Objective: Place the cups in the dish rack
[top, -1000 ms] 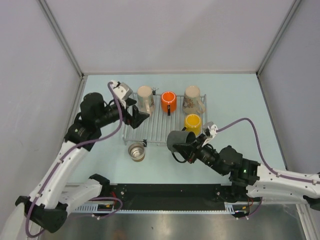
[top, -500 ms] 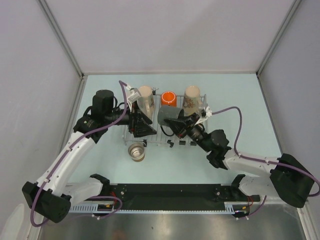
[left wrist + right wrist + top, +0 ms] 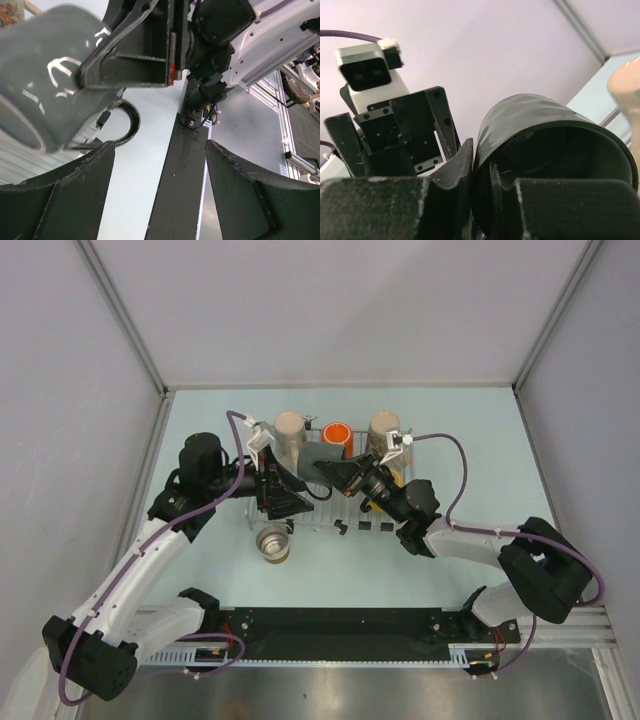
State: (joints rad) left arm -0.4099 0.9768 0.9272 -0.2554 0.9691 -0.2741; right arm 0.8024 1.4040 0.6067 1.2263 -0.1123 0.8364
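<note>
- Pale blue desk [image 3: 480, 440] between grey walls carries the dish rack [image 3: 318, 508] at its middle.
- Right end effector [image 3: 347, 472] is clenched on the rim wall of the dark grey mug [image 3: 322, 462], tilting it above the rack's middle, probably to hand it to the left one.
- Left end effector [image 3: 160, 150] hangs released and empty at the rack's left side, close to that mug.
- Left beige mug [image 3: 289, 428], orange mug [image 3: 338, 432] and right beige mug [image 3: 383, 430] line the rack's far row.
- Steel cup [image 3: 272, 542] stands on the desk just near of the rack's left corner, not yet loaded.

Our booth from above
We see pale lilac walls [image 3: 340, 310] at top and both sides, metal posts [image 3: 124, 315] in the corners, a light blue table [image 3: 480, 430] mid-frame, a black rail [image 3: 340, 625] below.
</note>
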